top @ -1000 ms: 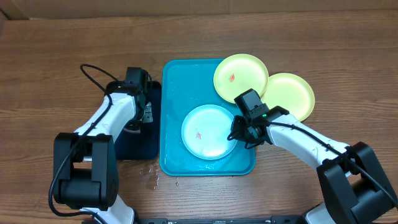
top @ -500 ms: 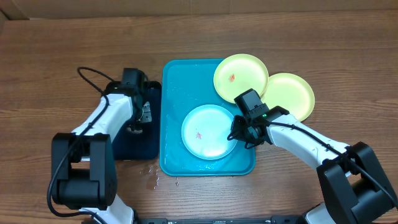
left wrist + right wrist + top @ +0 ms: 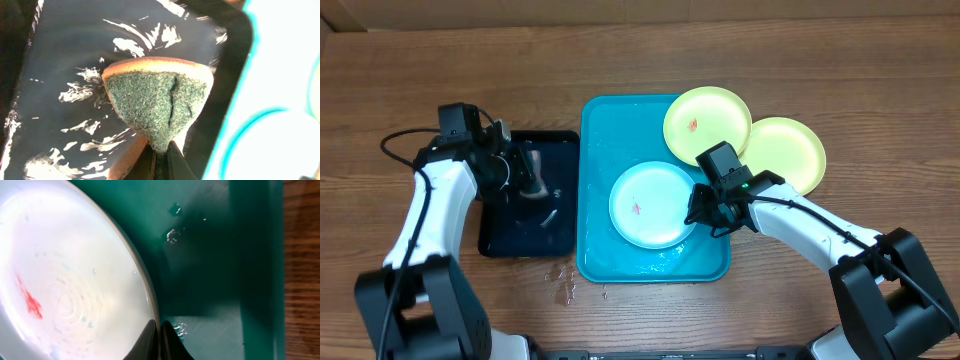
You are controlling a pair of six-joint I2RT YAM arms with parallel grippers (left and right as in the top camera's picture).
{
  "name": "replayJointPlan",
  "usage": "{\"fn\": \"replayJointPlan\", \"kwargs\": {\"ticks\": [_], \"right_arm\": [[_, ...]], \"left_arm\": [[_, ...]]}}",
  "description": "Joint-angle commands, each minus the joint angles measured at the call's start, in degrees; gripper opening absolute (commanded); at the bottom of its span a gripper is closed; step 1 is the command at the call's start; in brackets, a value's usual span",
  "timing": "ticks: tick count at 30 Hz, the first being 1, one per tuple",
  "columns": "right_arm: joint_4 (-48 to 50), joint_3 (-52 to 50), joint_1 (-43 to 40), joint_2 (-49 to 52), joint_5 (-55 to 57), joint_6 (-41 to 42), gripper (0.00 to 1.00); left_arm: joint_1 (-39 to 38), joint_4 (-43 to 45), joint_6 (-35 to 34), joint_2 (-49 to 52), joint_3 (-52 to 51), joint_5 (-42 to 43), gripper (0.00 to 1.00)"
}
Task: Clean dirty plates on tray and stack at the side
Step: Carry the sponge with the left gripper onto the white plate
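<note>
Now that my left end effector, clamped on the sponge, has swung toward the left edge of the tabletop, the white plate pinched by my right end effector awaits scrubbing.

On my right wrist feed, the white plate runs off the frame left of and above the right claw, and I see only the tips of its fingers. On the left wrist feed, the tray right of the left claw is washed out white. The gripped sponge hides whatever lies beyond it.
</note>
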Motion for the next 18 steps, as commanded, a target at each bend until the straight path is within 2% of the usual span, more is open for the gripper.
{"fn": "replayJointPlan", "kwargs": {"ticks": [1,6,12,16,18], "right_arm": [[0.09,0.70,-0.02,0.70,-4.37,0.20,0.04],[0.04,0.70,-0.02,0.70,-2.67,-0.42,0.04],[0.22,0.70,-0.02,0.70,-1.46,-0.37,0.06],[0.15,0.70,-0.02,0.70,-1.46,-0.39,0.08],[0.17,0.70,-0.02,0.70,-1.44,-0.39,0.15]], "left_arm": [[-2.38,0.07,2.58,-3.87,1.68,3.06,0.04],[-8.07,0.00,2.97,-4.04,1.64,5.05,0.04],[-18.95,0.13,0.33,-4.00,1.64,4.92,0.04],[-25.92,0.33,-4.74,-3.39,1.64,-0.39,0.04],[-28.85,0.66,-6.69,-2.64,1.64,-3.37,0.04]]}}
